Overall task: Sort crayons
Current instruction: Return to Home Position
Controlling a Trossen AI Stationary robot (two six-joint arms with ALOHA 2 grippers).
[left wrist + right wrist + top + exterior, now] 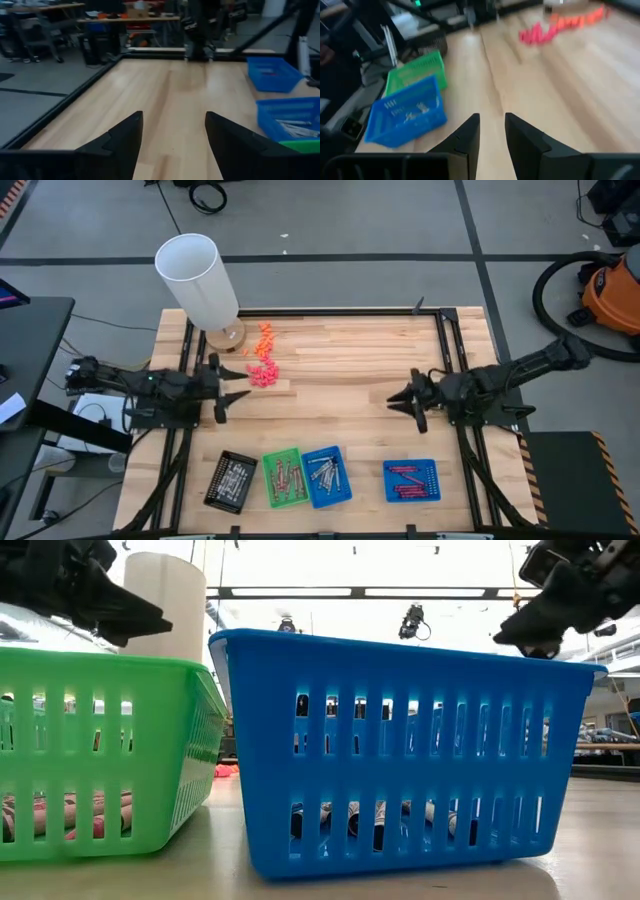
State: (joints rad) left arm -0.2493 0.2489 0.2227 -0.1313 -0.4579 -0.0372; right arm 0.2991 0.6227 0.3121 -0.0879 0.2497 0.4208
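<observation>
Crayons [325,473] lie in your middle blue bin [400,670] and the green bin [100,680] beside it. Beyond that blue bin hover the left gripper [174,120], fingers wide, and the right gripper [492,117], fingers narrowly apart.

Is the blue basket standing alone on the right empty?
Not empty: in the high view the blue basket holds several red crayons lying side by side.

A tall white tube [197,277] stands near the table's [350,350] corner, chunky orange and pink bits [263,362] beside it. An orange vacuum [612,292] sits on the floor [350,220].
</observation>
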